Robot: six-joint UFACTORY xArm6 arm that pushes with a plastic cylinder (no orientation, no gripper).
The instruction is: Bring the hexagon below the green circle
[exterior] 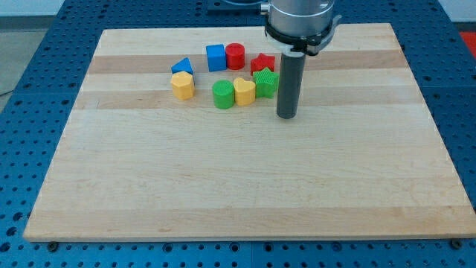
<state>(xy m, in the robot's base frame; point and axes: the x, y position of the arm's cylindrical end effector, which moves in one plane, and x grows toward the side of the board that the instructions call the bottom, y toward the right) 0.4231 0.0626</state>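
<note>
The yellow hexagon [182, 85] sits left of the cluster, just below the blue triangle [182, 67]. The green circle [223, 94] stands to its right, touching the yellow heart [244, 91]. My tip [287, 116] rests on the board at the right of the cluster, just right of and slightly below the green star [265, 82]. The tip is well to the right of both the hexagon and the green circle.
A blue square [216, 56] and a red cylinder [235, 56] stand side by side at the cluster's top. A red star [262, 64] lies above the green star. The wooden board [238, 186] sits on a blue perforated table.
</note>
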